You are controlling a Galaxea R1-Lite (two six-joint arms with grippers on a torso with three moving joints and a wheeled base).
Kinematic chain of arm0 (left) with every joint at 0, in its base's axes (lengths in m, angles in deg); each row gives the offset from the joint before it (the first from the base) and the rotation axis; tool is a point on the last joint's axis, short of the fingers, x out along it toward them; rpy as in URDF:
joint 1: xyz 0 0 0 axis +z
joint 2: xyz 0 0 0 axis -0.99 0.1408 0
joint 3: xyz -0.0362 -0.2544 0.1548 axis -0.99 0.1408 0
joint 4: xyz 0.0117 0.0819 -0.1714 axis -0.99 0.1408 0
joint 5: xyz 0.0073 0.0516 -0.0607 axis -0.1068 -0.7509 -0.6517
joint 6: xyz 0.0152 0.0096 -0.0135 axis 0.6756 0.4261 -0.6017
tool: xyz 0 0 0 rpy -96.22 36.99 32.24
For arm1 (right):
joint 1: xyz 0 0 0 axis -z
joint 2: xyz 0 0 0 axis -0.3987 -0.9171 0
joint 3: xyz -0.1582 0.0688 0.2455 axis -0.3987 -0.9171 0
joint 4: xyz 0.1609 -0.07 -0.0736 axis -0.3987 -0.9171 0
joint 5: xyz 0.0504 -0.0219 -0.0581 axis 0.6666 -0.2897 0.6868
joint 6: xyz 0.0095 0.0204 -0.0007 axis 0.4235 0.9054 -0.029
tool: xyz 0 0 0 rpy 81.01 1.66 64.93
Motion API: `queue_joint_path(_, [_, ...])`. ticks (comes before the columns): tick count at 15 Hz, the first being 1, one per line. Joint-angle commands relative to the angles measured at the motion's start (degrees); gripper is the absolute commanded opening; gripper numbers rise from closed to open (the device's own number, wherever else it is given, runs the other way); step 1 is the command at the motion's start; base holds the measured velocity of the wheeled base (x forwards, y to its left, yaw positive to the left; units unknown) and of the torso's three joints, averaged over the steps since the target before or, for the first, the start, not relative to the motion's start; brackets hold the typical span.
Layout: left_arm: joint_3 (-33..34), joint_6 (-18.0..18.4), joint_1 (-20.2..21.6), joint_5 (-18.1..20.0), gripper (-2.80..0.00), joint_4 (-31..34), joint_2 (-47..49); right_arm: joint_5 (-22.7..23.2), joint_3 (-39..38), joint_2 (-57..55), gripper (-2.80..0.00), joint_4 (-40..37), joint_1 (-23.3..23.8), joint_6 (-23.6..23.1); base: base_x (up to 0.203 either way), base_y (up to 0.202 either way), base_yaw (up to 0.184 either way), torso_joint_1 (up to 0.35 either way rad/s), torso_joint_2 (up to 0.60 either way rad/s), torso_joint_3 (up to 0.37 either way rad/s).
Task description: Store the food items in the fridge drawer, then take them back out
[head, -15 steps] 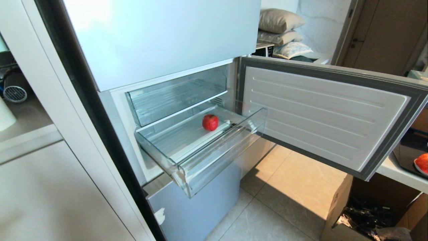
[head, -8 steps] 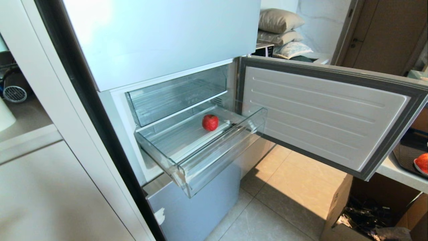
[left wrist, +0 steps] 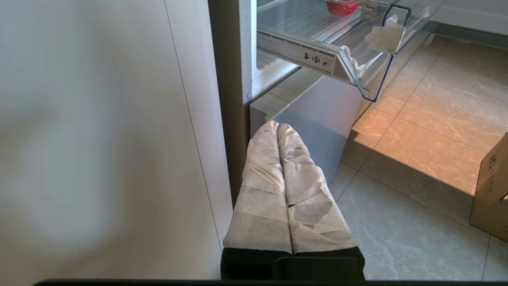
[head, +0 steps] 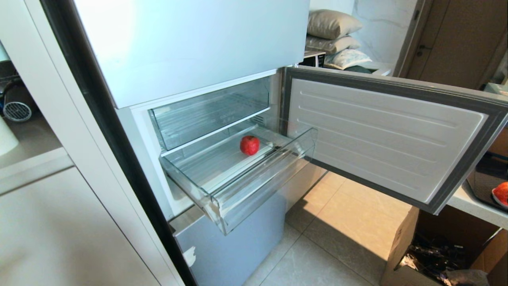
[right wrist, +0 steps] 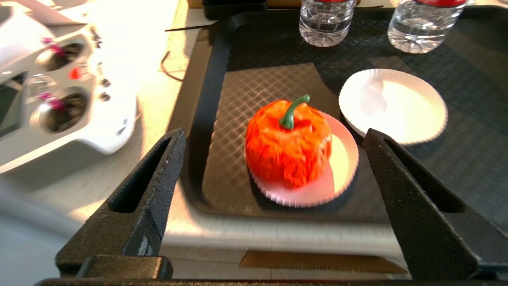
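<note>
Right pincer (right wrist: 274, 167) gapes wide over the orange-red green-stemmed toy fruit (right wrist: 288, 143) on its small white paper plate (right wrist: 343, 167); left pincer (left wrist: 278, 127) pressed closed.

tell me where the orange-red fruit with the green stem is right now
The orange-red fruit sits on a small white paper plate on the black tray, right of the open fridge door.

Orange-red fruit (right wrist: 288, 149) between spread fingers (right wrist: 149, 186)
</note>
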Motion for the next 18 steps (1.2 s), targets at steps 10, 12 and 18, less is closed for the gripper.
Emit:
queue_joint_path(10, [0.0, 0.0, 0.0, 0.0, -2.80, 0.0, 0.0, -0.2, 8.7, -11.3, 0.00, 0.2, 0.0, -0.4, 0.000, 0.000, 0.000, 0.000, 0.00, 0.000])
queue_joint_path(12, [0.0, 0.0, 0.0, 0.0, -2.80, 0.0, 0.0, -0.3, 9.3, -12.0, 0.00, 0.2, 0.0, -0.5, 0.000, 0.000, 0.000, 0.000, 0.00, 0.000])
queue_joint_path(18, [0.0, 0.0, 0.0, 0.0, -2.80, 0.0, 0.0, -0.4, 12.2, -14.7, 0.00, 0.1, 0.0, -0.6, 0.000, 0.000, 0.000, 0.000, 0.00, 0.000])
